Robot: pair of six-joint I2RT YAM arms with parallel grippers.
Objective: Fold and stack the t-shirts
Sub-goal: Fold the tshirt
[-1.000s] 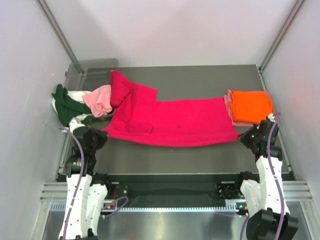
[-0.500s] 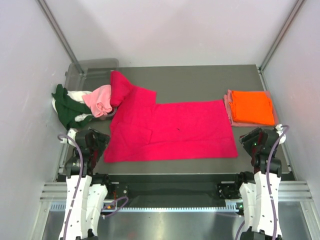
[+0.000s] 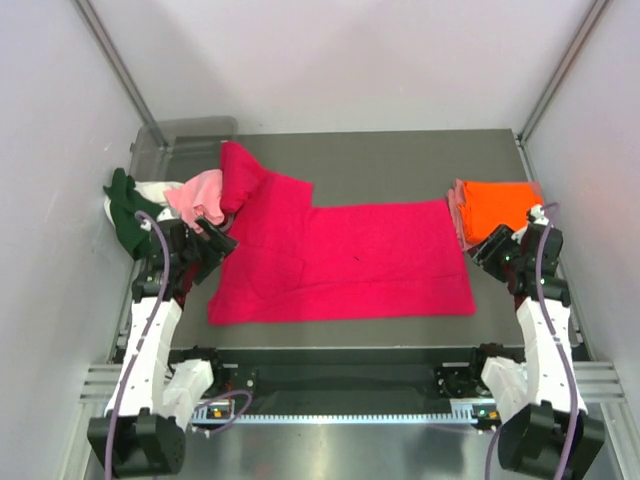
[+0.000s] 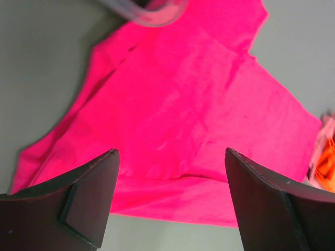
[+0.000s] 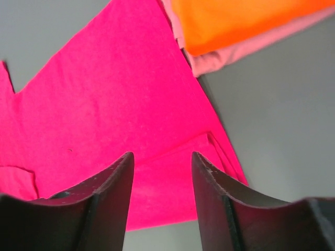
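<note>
A crimson red t-shirt (image 3: 340, 260) lies flat across the middle of the table, one sleeve reaching towards the back left. My left gripper (image 3: 215, 240) hovers over its left edge, open and empty; the left wrist view shows the red cloth (image 4: 183, 104) below the wide-spread fingers (image 4: 89, 198). My right gripper (image 3: 485, 250) hangs by the shirt's right edge, open, with red cloth (image 5: 104, 104) beneath it. At the right, a folded orange shirt (image 3: 503, 210) rests on a salmon pink one (image 5: 235, 52). Pale pink (image 3: 200, 200), cream (image 3: 155, 190) and dark green (image 3: 125, 210) shirts are heaped at the left.
A clear grey plastic bin (image 3: 180, 135) stands at the back left, its rim (image 4: 152, 13) showing in the left wrist view. White walls close in the table on three sides. Bare grey tabletop (image 3: 400, 160) lies behind the red shirt.
Both grippers opened and let go of the red shirt's near corners. The shirt dropped flat on the table. Both grippers then moved away from the near edge, the left over the shirt, the right beside the orange stack.
</note>
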